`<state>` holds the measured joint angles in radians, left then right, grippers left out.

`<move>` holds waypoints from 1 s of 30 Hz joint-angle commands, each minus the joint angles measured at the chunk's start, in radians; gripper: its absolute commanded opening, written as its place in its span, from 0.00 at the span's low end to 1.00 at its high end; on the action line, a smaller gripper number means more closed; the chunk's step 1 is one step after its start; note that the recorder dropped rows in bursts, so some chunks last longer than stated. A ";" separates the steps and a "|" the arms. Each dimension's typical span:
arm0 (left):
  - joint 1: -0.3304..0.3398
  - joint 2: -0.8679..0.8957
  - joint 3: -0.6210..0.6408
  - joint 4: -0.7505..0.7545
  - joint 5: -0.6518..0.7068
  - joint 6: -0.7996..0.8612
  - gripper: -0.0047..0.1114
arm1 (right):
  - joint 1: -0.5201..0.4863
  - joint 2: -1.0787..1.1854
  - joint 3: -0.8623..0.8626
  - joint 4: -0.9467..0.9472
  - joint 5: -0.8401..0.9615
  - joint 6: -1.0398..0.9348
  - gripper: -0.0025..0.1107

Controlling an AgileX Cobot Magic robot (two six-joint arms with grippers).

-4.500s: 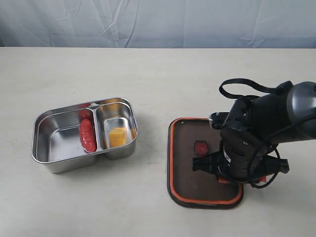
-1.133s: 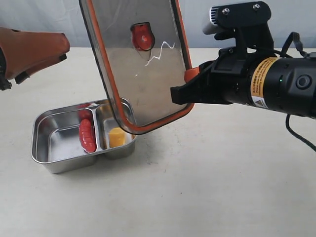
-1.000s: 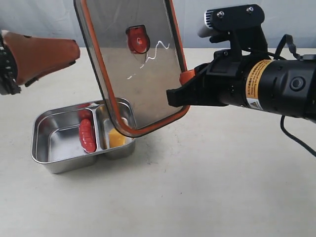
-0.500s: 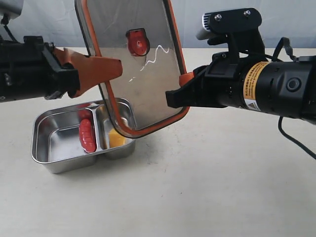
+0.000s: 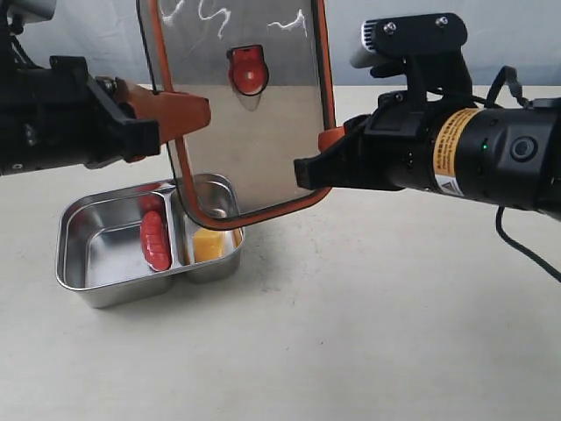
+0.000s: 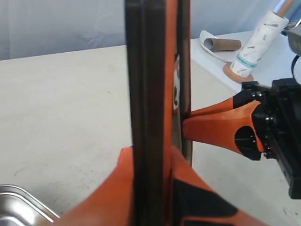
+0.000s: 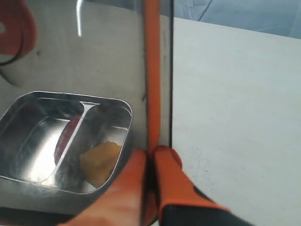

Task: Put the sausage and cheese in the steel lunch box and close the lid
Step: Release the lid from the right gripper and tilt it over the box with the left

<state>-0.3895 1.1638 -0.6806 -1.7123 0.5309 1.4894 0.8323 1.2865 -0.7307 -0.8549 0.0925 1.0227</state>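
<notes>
Right gripper [image 5: 329, 139] is pinched tight on the lid [image 5: 254, 149], gripping its orange-rimmed right edge. Left gripper [image 5: 197, 110] straddles the opposite edge, one orange finger on each face, closed against it. So both arms hold the lid upright in the air, orange tab [image 5: 246, 70] facing the exterior camera. Its lower corner overlaps the steel lunch box [image 5: 88, 294] from that angle. The box sits toward the table's [image 5: 368, 333] left side. The sausage [image 5: 156, 241] lies in the large compartment along the divider, and the cheese [image 5: 209, 244] is in the small one.
</notes>
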 commanded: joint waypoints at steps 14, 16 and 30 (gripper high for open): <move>-0.004 -0.108 -0.011 0.504 -0.451 0.011 0.04 | -0.003 -0.262 -0.004 -0.077 0.440 -0.003 0.13; -0.004 -0.108 -0.011 0.562 -0.439 0.011 0.04 | -0.003 -0.274 -0.004 -0.077 0.457 -0.003 0.08; -0.004 -0.125 0.126 1.276 -0.516 -0.095 0.04 | -0.003 -0.283 -0.004 -0.061 0.549 -0.003 0.34</move>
<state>-0.3903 1.0552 -0.5767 -0.4750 0.0958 1.4138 0.8310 1.0122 -0.7343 -0.9117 0.6148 1.0227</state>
